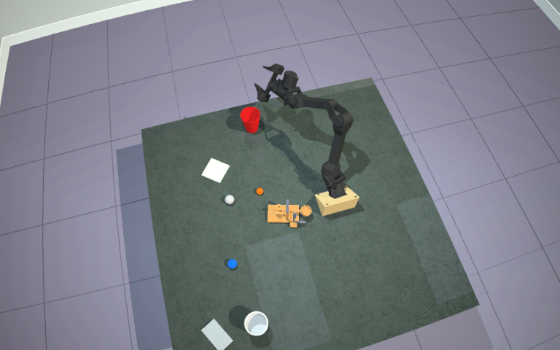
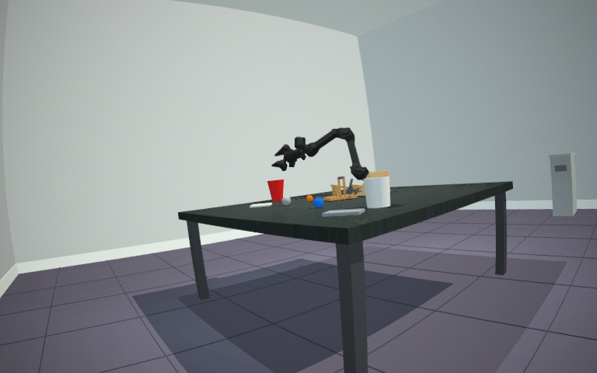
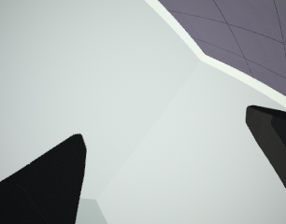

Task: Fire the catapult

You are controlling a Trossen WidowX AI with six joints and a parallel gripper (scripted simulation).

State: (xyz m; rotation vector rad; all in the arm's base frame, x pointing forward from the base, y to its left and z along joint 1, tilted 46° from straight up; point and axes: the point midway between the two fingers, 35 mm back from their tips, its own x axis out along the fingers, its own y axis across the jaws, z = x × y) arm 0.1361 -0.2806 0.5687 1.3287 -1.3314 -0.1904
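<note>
Three balls lie on the desk [image 1: 383,268]: white [image 1: 229,199], orange [image 1: 259,190] and blue [image 1: 232,263], all apart from the catapult [image 1: 284,214], whose cup looks unloaded. High beyond the red cup [image 1: 249,119], the end effector [image 1: 264,81] gapes wide, holding nothing, probably ready to descend. White mug [image 1: 255,323] stands at the near edge.

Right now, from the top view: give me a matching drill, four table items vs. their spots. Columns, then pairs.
Items:
1. red cup
2. white mug
3. catapult
4. blue ball

Places:
A. beside the arm's base
B. near table edge, next to a grey card
C. below the open gripper
D. alone between catapult and mug

Pairs: 1-C, 2-B, 3-A, 4-D
</note>
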